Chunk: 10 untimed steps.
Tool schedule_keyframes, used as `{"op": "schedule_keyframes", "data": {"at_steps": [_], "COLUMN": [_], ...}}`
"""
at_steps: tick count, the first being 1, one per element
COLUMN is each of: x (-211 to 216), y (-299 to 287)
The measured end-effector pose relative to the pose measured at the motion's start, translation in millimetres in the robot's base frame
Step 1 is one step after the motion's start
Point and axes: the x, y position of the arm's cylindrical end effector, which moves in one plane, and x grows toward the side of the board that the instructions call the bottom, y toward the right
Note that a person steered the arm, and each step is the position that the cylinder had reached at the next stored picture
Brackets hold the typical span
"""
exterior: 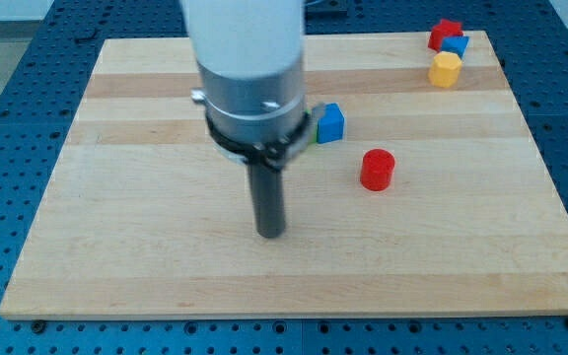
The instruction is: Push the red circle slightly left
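The red circle (377,169), a short red cylinder, stands on the wooden board (146,266) right of the middle. My tip (270,234) rests on the board to the view's left of the red circle and a little lower, well apart from it. The arm's wide white and silver body rises above the rod and hides part of the board behind it.
A blue cube (330,122) sits just right of the arm's body, above-left of the red circle. At the view's top right corner a red block (445,33), a blue block (456,45) and a yellow block (445,69) stand close together.
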Motion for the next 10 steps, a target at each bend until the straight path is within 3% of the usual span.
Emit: {"op": "schedule_keyframes", "data": {"at_steps": [2,3,4,5,9,10], "x": [1.2,-18.2,-64.3,-81.1,-86.1,-76.6], "y": [175.7,233.3,234.8,206.2,-66.2,-76.3]}}
